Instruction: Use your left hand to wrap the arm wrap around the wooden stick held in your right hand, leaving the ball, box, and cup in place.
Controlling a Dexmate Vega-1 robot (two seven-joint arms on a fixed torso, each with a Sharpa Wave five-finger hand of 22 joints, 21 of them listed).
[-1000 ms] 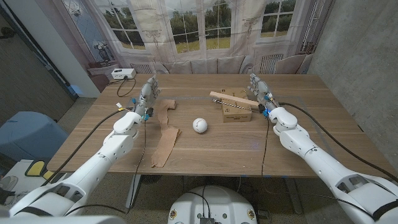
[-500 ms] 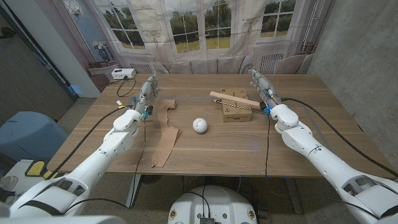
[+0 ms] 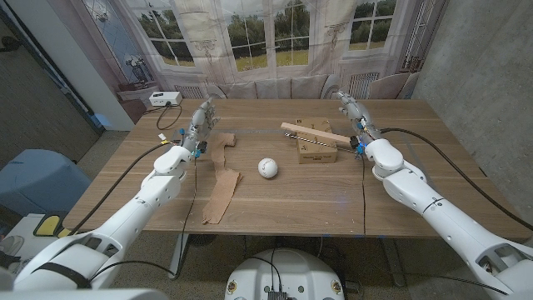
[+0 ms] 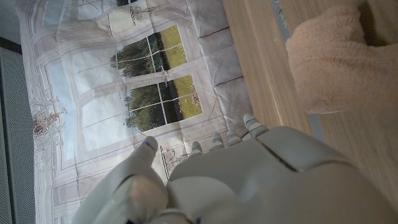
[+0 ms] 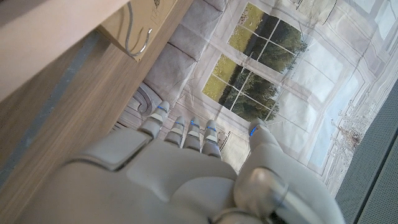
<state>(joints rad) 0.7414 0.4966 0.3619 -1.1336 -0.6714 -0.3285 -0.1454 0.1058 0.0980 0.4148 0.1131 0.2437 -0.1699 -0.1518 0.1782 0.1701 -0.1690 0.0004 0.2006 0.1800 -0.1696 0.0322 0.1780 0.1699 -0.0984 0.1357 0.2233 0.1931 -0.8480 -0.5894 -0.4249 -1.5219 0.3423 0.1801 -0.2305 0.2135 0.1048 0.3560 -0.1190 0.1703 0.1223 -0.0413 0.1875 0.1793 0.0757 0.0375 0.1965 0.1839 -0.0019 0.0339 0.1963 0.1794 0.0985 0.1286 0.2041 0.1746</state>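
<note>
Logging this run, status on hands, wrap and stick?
Left hand and right hand open, holding nothing. Arm wrap flat on table; wooden stick across box. Ball between.

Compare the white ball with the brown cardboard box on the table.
The white ball is round and pale; the brown cardboard box is flat-sided and tan. The ball is the smaller. The ball lies bare in the open, while the box carries a long wooden stick across its top. Both rest on the wooden table between the hands.

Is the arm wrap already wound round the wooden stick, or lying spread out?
Spread out: the arm wrap lies on the table, apart from the wooden stick.
</note>
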